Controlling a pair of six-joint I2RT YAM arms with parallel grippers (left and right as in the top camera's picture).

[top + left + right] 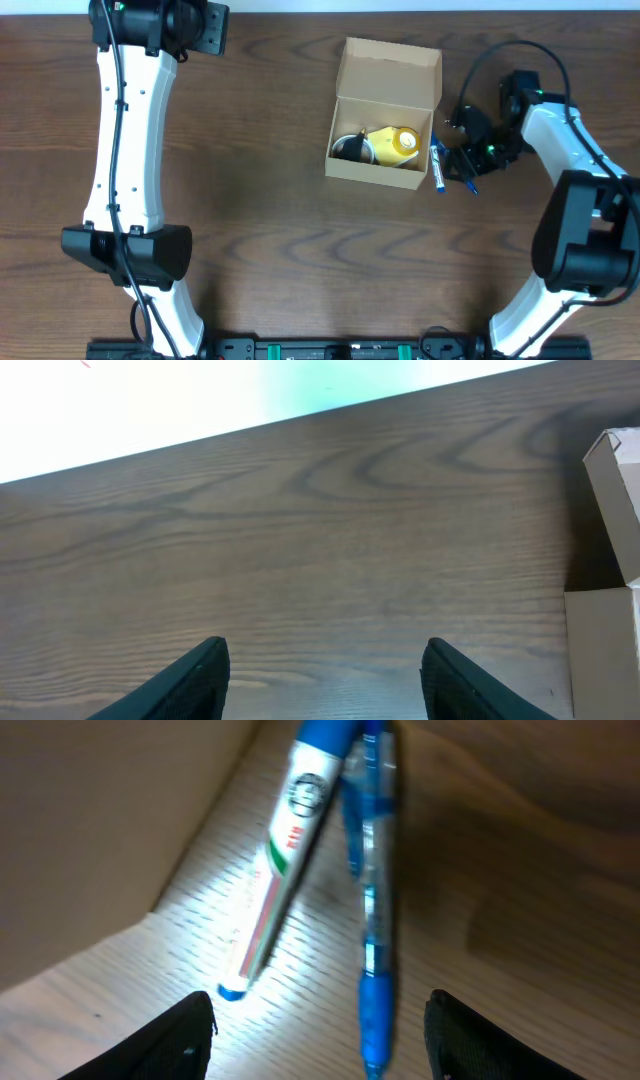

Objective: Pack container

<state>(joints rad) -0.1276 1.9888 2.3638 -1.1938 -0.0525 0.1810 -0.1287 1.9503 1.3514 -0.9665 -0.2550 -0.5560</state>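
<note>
Right hand, part open, near container (602, 652).

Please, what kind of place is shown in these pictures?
Probably a robotics test bench, not a home: a left arm and right arm stand at a wooden table, with one cardboard box.

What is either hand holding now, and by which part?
Nothing. The left hand is open over the table; the right hand is open above two pens, gripping neither.

Left arm (125, 130), right arm (570, 135): white shells, black joint housings, black cables; green lights at right wrist.
</note>
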